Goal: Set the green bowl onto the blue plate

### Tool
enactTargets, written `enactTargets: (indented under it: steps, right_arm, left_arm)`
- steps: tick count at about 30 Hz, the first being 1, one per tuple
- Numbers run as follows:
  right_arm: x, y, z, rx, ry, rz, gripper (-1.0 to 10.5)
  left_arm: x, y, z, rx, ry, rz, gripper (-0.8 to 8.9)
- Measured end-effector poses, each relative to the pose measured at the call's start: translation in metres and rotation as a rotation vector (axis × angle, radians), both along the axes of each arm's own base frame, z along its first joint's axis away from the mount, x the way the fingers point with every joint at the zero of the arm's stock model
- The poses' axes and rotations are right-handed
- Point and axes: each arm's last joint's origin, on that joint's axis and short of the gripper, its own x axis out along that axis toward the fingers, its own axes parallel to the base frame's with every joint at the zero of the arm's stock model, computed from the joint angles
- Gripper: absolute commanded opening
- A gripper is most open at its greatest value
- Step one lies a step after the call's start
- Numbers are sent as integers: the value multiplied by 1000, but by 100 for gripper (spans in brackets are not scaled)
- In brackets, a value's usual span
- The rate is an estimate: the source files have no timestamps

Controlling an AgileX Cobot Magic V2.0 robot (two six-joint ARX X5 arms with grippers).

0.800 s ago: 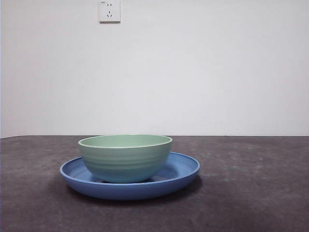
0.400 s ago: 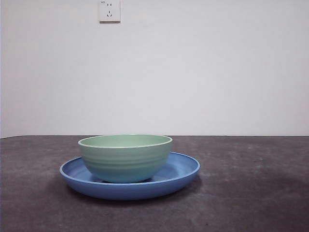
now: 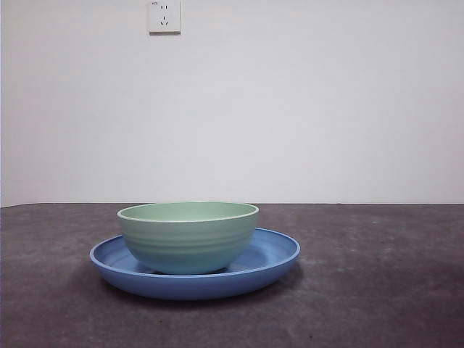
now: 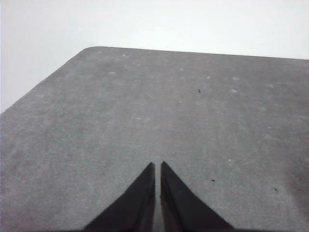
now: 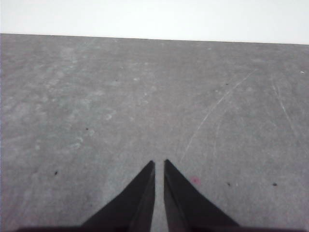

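Nothing changed across last second: pale mint-green ridged round bowl [image 3: 188,237] sat upright in wide glossy blue round plate [image 3: 279,255], both unmoved. Judged: placement done, task complete. Plate rested on dark grey worktop [image 3: 377,290], nearer its left edge. Left gripper [image 4: 158,166] clenched on nothing, over bare worktop near a corner. Right gripper [image 5: 159,165] likewise clenched, empty, above scratched worktop. Neither showed in front view. Open room lay right of plate, and in front.
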Motion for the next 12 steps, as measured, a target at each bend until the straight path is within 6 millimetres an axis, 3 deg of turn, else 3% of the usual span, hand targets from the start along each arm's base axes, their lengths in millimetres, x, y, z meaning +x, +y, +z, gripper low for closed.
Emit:
enactTargets:
  steps: [12]
  right_arm:
    - [-3, 0, 2, -1, -30, 1, 29]
  left_arm:
    - [0, 0, 0, 0, 0, 0, 19]
